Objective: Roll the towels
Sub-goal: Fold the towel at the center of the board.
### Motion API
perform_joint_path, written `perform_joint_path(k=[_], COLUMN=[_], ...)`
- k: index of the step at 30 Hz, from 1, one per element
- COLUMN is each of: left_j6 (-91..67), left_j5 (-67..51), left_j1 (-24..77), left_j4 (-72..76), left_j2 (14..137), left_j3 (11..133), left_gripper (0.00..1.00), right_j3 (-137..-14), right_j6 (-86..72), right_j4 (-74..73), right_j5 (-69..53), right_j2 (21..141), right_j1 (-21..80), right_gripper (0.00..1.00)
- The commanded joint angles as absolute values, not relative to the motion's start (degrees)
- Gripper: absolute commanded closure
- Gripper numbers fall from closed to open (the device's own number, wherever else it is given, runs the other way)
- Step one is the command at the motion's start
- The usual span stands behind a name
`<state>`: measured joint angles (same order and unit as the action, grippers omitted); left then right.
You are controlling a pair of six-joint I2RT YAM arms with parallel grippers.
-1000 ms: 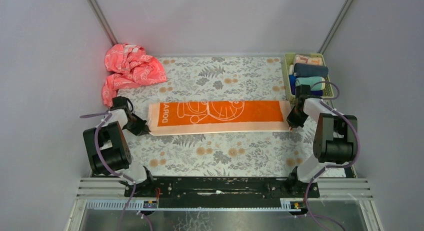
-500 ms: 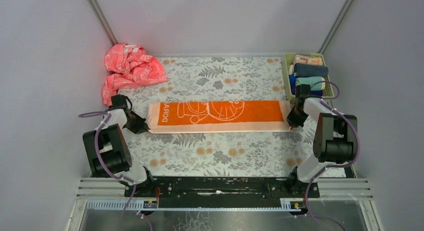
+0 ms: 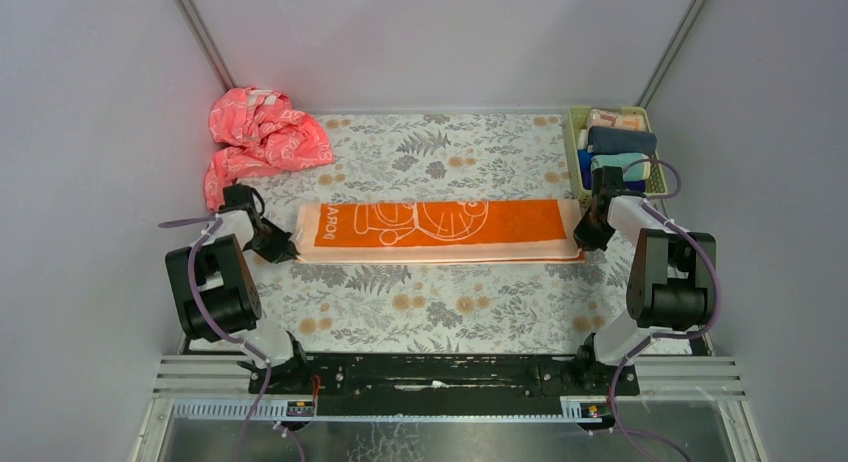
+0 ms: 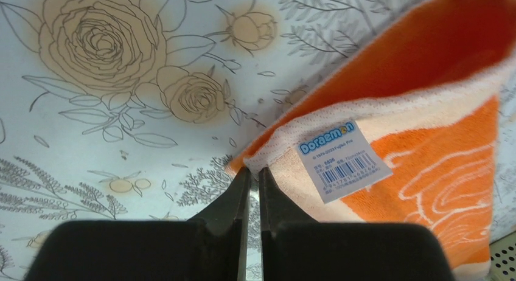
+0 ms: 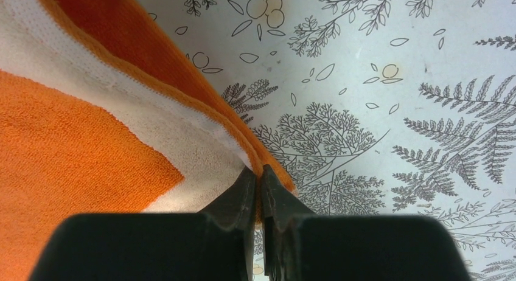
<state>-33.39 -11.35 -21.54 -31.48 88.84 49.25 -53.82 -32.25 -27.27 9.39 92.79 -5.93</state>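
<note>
Orange terry is seen in a long towel (image 3: 440, 225), bordered in pale peach and printed in white, laid lengthwise across the middle of the flowered table cover (image 3: 440, 307). Its near-left corner is pinched by the left gripper (image 4: 251, 171), the jaws closed tight on the cloth edge beside a white label (image 4: 344, 159). Its near-right corner is clamped in the same way by the right gripper (image 5: 257, 171). At both corners the orange underside is exposed. A crumpled pink cloth (image 3: 260, 137) is found at the far left. A green basket (image 3: 574, 142) at the far right is filled with rolled cloths (image 3: 620, 142).
</note>
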Motion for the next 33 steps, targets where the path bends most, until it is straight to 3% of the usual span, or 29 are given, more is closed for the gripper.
perform_joint_path(k=[1,6,16,21,24,33], left_j6=[-32.70,-32.61,-33.03,-33.22,-33.22,-34.62], left_j5=[-7.65,-7.15,-6.72,-6.46,-4.17,-2.96], left_j1=[-22.14,-22.00,-21.84,-21.60,-17.97,-5.25], left_j4=[-27.58,-27.94,-29.11,-30.56,-31.71,-27.71], left_j2=[92.13,93.73,90.07,87.31,84.22,90.98], left_j3=[51.03,51.42,52.48,54.11,56.13,61.73], left_gripper=[1.00,1.00,0.73,0.67,0.63,0.68], right_j3=[-53.19,-52.48,-54.80,-56.23,-54.85,-49.92], right_j6=[-33.00,-33.25,-32.87,-32.01,-29.44,-29.14], right_j4=[-24.34,-23.61,-26.31,-27.53,-23.63,-13.05], right_j5=[12.17,11.78,13.14,13.10,4.06,-12.90], right_j2=[93.89,94.20,88.76,84.64,81.12,81.93], right_j1=[-6.24,-6.24,-6.24,-6.24,-6.16,-4.78], right_gripper=[0.89,0.81,0.45,0.39,0.37,0.34])
